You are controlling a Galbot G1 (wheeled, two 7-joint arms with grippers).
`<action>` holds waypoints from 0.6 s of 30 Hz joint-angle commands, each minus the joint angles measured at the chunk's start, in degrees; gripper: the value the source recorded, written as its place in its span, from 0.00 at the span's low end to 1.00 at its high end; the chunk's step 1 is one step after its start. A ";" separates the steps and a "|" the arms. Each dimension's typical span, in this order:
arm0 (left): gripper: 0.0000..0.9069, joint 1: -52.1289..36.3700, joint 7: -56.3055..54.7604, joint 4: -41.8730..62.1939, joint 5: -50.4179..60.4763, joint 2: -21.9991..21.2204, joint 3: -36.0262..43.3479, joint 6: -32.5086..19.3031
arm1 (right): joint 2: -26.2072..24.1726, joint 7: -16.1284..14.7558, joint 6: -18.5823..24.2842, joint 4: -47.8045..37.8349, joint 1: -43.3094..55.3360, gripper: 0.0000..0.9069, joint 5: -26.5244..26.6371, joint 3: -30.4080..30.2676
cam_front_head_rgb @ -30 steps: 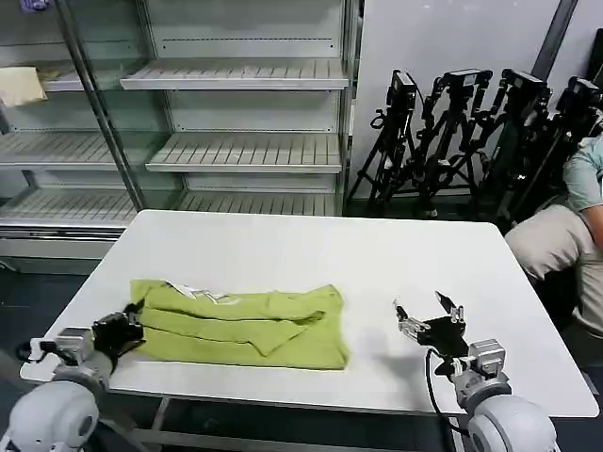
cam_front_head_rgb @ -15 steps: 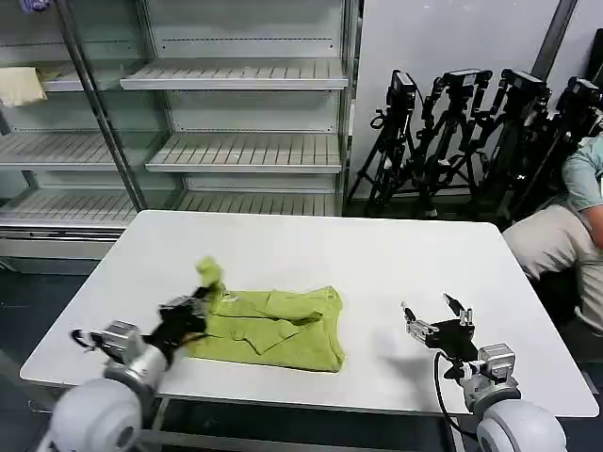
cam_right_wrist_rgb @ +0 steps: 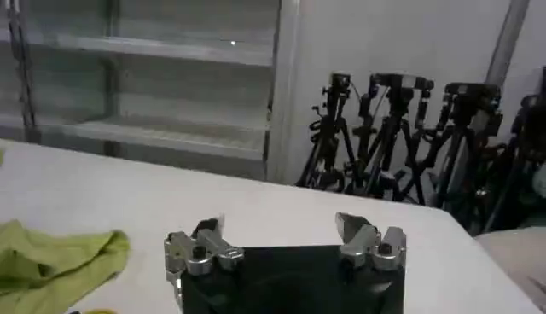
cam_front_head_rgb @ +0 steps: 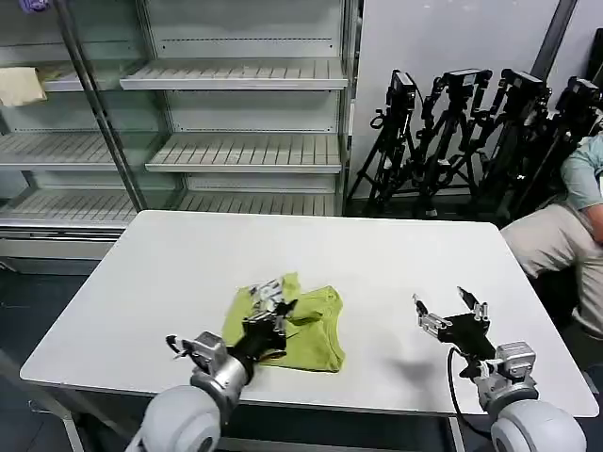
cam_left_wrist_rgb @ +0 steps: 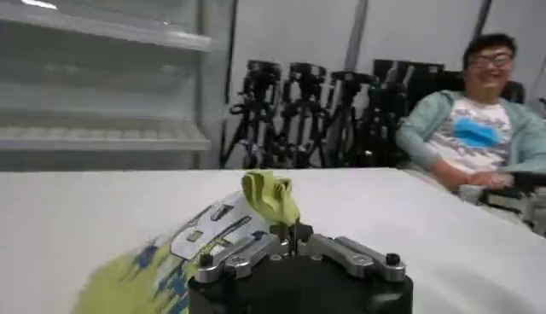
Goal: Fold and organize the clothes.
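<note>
Looking down from the head camera, I have the left gripper (cam_front_head_rgb: pixel 273 311) nearest me, well above the front middle of the white worktop (cam_front_head_rgb: pixel 188 254), its fingers pinched together on a fold of the lime T-shirt (cam_front_head_rgb: pixel 316 334). In the left wrist view those fingers (cam_left_wrist_rgb: pixel 286 243) meet on a small crumpled tuft of the green fabric (cam_left_wrist_rgb: pixel 271 194), with a white label (cam_left_wrist_rgb: pixel 209 230) lying just beside them. The shirt sits bunched into a compact heap near the worktop's front edge, roughly at its middle, its left part lifted and doubled over toward the right by the gripper.

To the right, well apart from the shirt, my right gripper (cam_front_head_rgb: pixel 450 315) hovers over bare worktop with its fingers spread apart and nothing between them. The right wrist view shows the same: both fingers (cam_right_wrist_rgb: pixel 205 239) wide of each other, and the shirt's edge (cam_right_wrist_rgb: pixel 60 256) lying flat on the worktop off to one side.

Beyond the worktop, a rack of empty white shelves (cam_front_head_rgb: pixel 236 151) stands at the back left, a pale cream cloth (cam_front_head_rgb: pixel 21 85) on one shelf, and a cluster of black tripods (cam_front_head_rgb: pixel 471 132) leans against the wall at the back right.
</note>
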 commanded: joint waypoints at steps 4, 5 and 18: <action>0.02 -7.75 -1.94 7.80 -1.81 -3.32 6.13 -0.02 | 0.16 -0.18 -0.15 1.72 -0.98 1.00 0.20 1.59; 0.11 -8.34 -2.06 8.29 -1.91 -3.46 6.09 0.00 | 0.20 -0.18 -0.09 1.68 -1.04 1.00 0.20 1.60; 1.00 -7.92 0.13 3.25 -3.86 -1.04 -0.53 -3.78 | 0.13 -0.66 -0.05 1.16 -0.29 1.00 0.24 1.05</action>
